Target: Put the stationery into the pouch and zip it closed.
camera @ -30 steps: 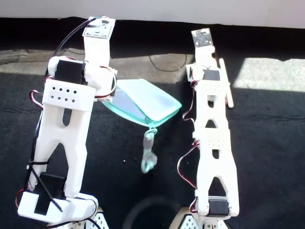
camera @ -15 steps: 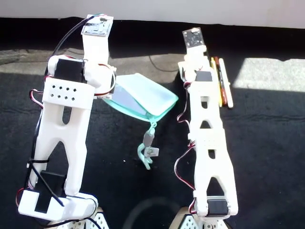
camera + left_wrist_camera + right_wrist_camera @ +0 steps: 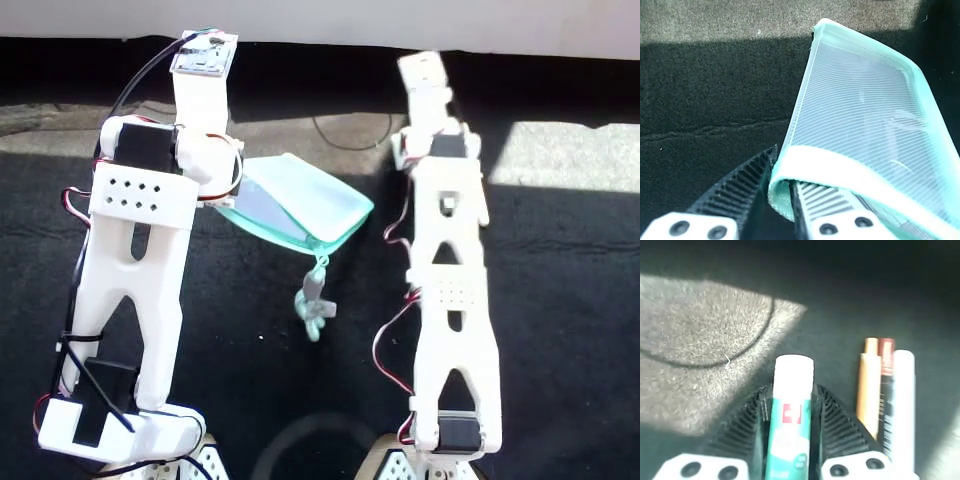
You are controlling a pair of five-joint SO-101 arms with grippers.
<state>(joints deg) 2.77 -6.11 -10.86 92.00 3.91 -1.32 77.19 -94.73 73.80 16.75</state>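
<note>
The left gripper point(image 3: 782, 172) is closed down on the pale band at one edge of the pouch point(image 3: 865, 115), its dark ribbed finger point(image 3: 740, 185) on one face and the lighter one on the other, with the fabric pinched between them. From that grip the pouch stretches away from the pincer as a sheet of white mesh trimmed in mint green. Whether anything lies inside it cannot be told through the mesh. In the high view the pouch point(image 3: 300, 205) juts out sideways from under the left arm point(image 3: 140, 270) towards the right arm point(image 3: 450, 300). Its green zip pull and looped strap point(image 3: 315, 300) trail from the lower corner in that view, over the black mat point(image 3: 570, 330). How far the zip is drawn cannot be made out. The right gripper point(image 3: 790, 395) has its two ribbed fingers pressed against the sides of a glue stick point(image 3: 790, 415) with a white cap and a teal label, and the cap pokes out past the fingertips. Just beside that pincer, outside one finger, three pens lie side by side on the mat: an orange pen point(image 3: 869, 385) nearest, a dark red pen point(image 3: 886, 370) touching it, and a white pen point(image 3: 903, 405) outermost. On the pincer's other side a thin cable point(image 3: 690, 360) curves across a sunlit patch of the mat.
</note>
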